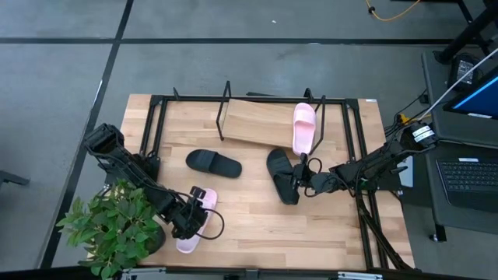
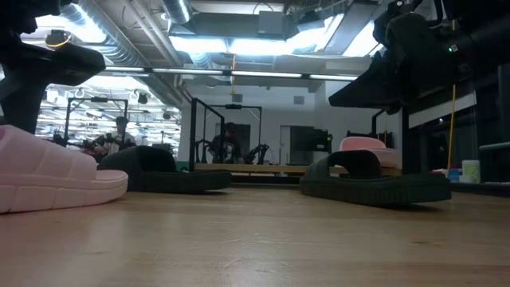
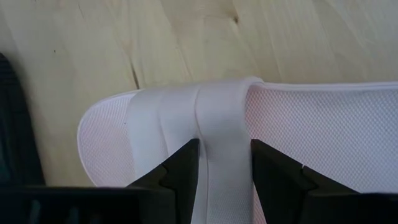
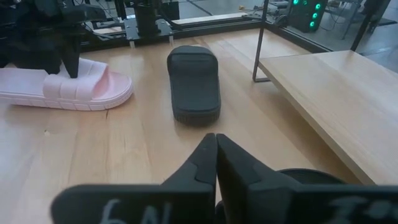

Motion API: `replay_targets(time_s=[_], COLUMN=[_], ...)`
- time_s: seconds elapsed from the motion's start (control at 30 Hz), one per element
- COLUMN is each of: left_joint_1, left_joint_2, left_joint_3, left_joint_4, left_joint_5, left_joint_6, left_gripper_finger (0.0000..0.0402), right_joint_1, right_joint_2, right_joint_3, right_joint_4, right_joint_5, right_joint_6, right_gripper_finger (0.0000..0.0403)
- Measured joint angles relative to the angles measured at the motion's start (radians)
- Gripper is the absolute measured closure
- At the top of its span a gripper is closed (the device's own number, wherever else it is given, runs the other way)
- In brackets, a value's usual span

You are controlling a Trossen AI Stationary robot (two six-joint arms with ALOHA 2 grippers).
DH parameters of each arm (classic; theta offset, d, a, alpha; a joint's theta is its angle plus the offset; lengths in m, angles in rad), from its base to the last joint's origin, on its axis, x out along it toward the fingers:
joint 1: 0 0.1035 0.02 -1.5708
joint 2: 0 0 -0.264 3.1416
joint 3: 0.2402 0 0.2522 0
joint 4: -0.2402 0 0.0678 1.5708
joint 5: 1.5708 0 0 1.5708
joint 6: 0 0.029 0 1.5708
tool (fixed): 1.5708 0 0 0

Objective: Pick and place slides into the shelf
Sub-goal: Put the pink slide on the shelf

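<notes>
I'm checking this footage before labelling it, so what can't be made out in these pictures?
- Pink slide near the plant: high view, left tool covers its strap.
- Black slide by the right tool: right wrist view, only a sliver shows past the shut fingers.
- Shelf: low view, slides block it.

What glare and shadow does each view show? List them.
High view: even light, faint shadow under the black slide. Low view: ceiling lights glare, arms backlit to silhouettes. Left wrist view: pink slide brightly lit, no glare. Right wrist view: soft sheen on the table.
</notes>
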Motion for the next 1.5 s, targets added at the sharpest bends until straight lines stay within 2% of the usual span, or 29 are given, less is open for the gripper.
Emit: replay_targets(time_s=[0.27,0.53,0.97,1.5], left_joint_1=[0.0,0.002,0.001,0.001], left_joint_2=[0.001,0.002,0.002,0.001], left_joint_3=[0.02,0.043,0.044,0.046], left_joint_4=[-0.031,-0.114,-0.128,-0.133], left_joint_5=[-0.009,-0.086,-0.109,-0.124], left_joint_6=[-0.027,-0.055,-0.101,-0.101], left_gripper_finger=[0.0267,0.0267,0.0269,0.0364], right_joint_1=[0.0,0.0,0.0,0.0], right_joint_2=[0.0,0.0,0.0,0.0], right_joint_3=[0.0,0.0,0.0,0.0], right_joint_4=[0.0,0.0,0.0,0.0], right_joint_5=[0.0,0.0,0.0,0.0], right_joint_6=[0.0,0.0,0.001,0.001], right_gripper_finger=[0.0388,0.0394,0.0391,0.0393])
